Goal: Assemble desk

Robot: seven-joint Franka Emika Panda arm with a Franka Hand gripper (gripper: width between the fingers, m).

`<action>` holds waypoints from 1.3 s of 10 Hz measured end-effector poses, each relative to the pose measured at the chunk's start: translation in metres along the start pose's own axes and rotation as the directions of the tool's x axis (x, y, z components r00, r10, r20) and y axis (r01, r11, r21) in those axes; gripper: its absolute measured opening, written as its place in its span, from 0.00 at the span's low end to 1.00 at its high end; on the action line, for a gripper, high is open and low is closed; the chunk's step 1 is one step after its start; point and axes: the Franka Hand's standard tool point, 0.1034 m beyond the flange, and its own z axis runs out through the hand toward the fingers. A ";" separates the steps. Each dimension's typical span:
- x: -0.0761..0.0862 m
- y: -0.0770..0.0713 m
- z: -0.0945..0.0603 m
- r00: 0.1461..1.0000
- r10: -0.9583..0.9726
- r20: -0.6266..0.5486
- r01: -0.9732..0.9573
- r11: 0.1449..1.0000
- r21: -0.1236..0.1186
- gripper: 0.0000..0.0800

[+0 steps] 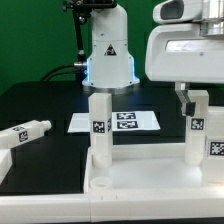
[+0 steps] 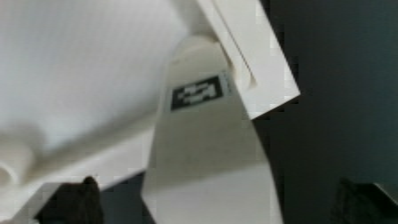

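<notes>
Jaws [image 1: 188,97] stand apart around the right leg [image 1: 196,135]; stiff, light, slick plastic, best gripped across flat sides

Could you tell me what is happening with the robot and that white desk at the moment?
The arm is assembling a white desk. The desk top lies upside down with three legs standing on it. The open claw sits at the top of the right-hand leg without clamping it. Another leg lies loose on the black table, near the marker board.
</notes>
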 end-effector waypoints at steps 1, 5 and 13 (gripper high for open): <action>0.000 0.000 0.000 1.000 0.015 0.000 -0.015 1.000 -0.001 0.66; 0.000 0.002 0.001 0.988 0.151 0.001 -0.151 0.988 -0.002 0.35; -0.006 0.010 0.002 0.383 0.921 0.068 -0.921 0.387 -0.053 0.36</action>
